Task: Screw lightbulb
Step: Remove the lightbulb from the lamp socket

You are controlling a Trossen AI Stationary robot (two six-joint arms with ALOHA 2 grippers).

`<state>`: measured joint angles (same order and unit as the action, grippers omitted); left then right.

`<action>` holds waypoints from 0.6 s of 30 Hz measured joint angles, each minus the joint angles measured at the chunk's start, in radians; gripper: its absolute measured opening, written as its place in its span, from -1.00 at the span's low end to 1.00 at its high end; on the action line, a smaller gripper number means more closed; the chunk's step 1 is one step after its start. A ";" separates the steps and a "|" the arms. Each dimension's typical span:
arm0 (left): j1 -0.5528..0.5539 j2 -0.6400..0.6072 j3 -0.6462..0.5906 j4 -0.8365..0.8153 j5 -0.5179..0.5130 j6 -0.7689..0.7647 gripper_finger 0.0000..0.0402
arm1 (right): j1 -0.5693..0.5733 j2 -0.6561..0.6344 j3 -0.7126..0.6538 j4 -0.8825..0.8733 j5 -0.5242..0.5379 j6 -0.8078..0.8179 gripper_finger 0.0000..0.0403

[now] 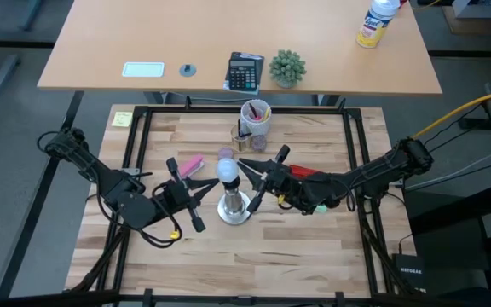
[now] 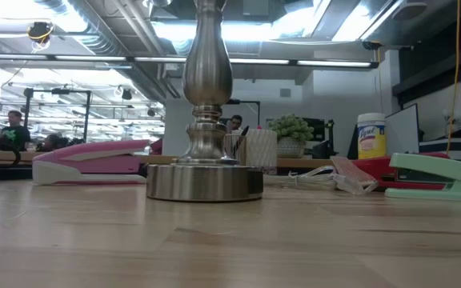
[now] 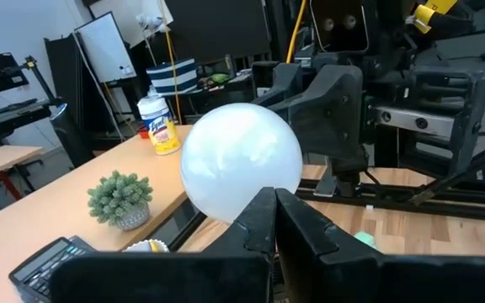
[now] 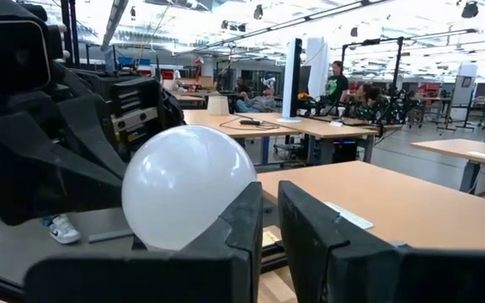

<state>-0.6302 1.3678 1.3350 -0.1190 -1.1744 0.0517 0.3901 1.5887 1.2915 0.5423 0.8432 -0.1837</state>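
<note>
Lightbulb (image 1: 228,170) atop metal stand (image 1: 233,207) mid-table; left gripper (image 1: 201,194) fingers together beside it, right gripper (image 1: 258,180) nearly closed, gripping nothing.

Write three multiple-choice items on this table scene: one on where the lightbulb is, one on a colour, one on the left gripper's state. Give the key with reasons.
1. Where is the lightbulb?
A. Lying flat on the table
B. On top of the metal stand
C. Inside the pen cup

2. What colour is the stapler left of the stand's base in the low view?
A. Pink
B. Black
C. Yellow

3. How is the left gripper?
A. Wide open
B. Out of sight
C. Shut

Key: B, the high view shows the bulb over the stand, between both grippers; A, its body reads pink and white; C, its fingers meet in front of the bulb, while the right gripper waits opposite.
</note>
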 joint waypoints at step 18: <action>0.000 0.000 0.000 -0.002 -0.005 0.007 -0.99 | 0.011 0.000 0.000 -0.051 0.004 0.000 -0.71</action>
<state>-0.6304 1.3678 1.3350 -0.1207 -1.1790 0.0586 0.4011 1.5883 1.2914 0.4914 0.8477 -0.1837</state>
